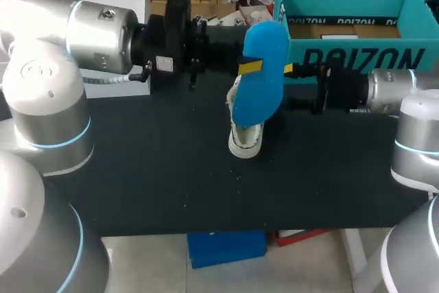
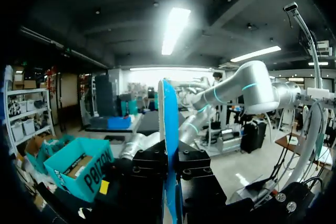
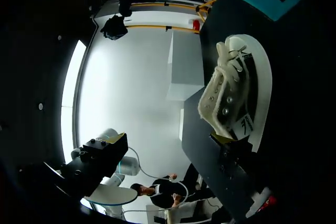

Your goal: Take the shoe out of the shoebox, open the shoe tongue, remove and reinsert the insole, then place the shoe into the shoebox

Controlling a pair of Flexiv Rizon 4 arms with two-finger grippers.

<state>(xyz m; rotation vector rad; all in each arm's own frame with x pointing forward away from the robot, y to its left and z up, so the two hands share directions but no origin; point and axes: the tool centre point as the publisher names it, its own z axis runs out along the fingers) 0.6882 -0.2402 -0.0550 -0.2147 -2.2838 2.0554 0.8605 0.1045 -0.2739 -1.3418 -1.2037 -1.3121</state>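
Note:
A blue insole (image 1: 262, 66) hangs upright above the table, with my left gripper (image 1: 250, 66) shut on it. In the left wrist view the insole (image 2: 168, 124) shows edge-on between the black fingers of that gripper (image 2: 170, 163). Under it a white canvas shoe (image 1: 245, 135) rests on the black table, partly hidden by the insole. My right gripper (image 1: 293, 71) is just right of the insole and stands wide open. In the right wrist view one yellow fingertip (image 3: 223, 138) is close by the shoe (image 3: 236, 95) and the other fingertip (image 3: 114, 140) is far off. The teal shoebox (image 1: 357, 53) stands open at the back right.
The black table top (image 1: 151, 169) stretches left and forward of the shoe. A white box (image 1: 137, 84) stands at the back left behind my left arm. The table's front edge runs below the shoe in the head view.

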